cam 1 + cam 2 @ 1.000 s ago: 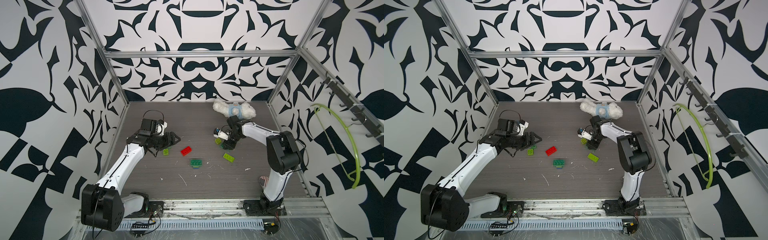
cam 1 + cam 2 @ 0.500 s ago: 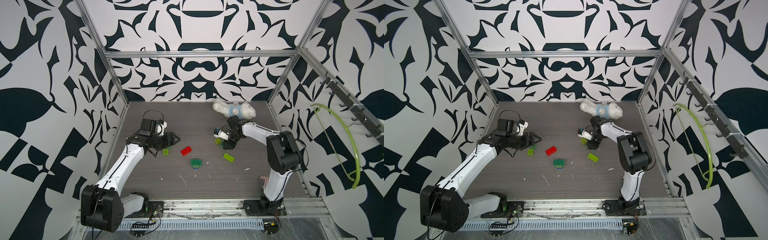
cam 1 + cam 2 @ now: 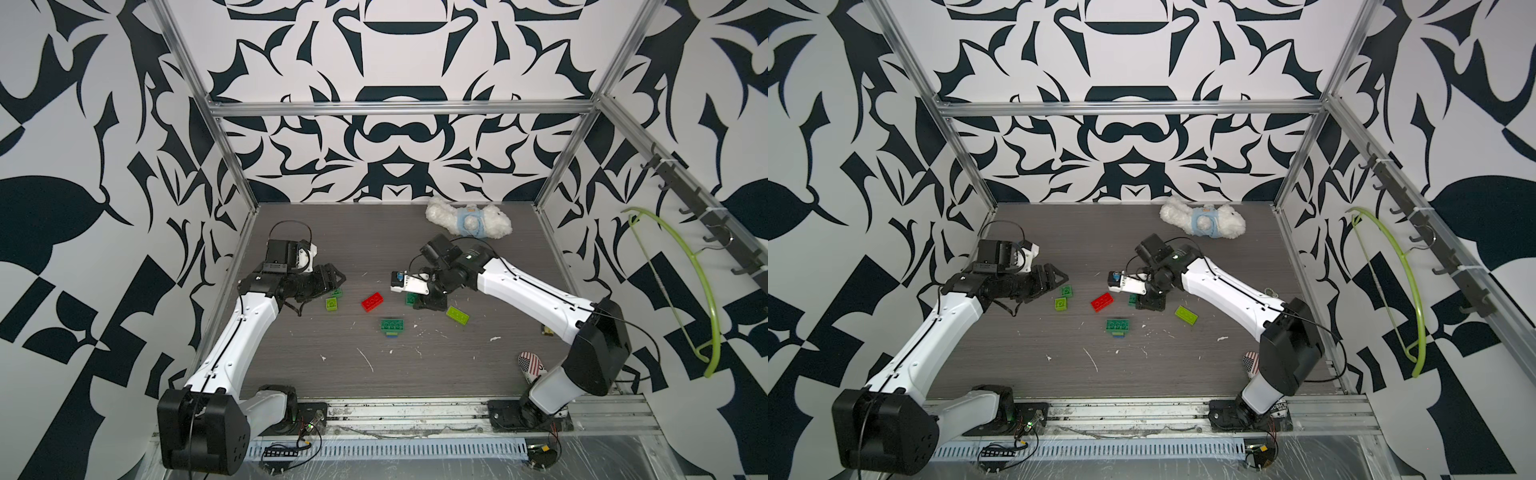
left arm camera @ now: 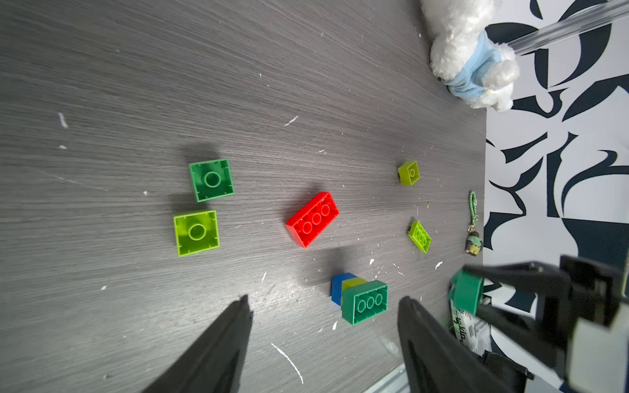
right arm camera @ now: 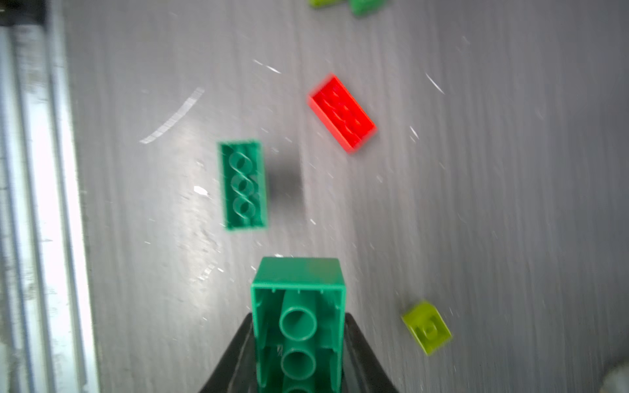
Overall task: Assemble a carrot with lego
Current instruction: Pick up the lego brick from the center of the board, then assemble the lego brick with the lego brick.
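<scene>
Right gripper (image 5: 299, 318) is clamped on a dark green oblong brick (image 5: 296, 277), hollow side facing its wrist camera. Left gripper (image 4: 323, 301) has jaws apart and empty, near the lime square brick (image 3: 331, 304) and green square brick (image 3: 337, 292). The partial carrot (image 3: 392, 325), a blue, lime and green stack, lies mid-table close to the red brick (image 3: 372, 302). A lime oblong brick (image 3: 457, 315) lies apart.

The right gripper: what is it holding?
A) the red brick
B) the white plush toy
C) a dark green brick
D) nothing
C: in the right wrist view a dark green brick sits clamped in the right gripper, and the red brick lies free on the table.
</scene>
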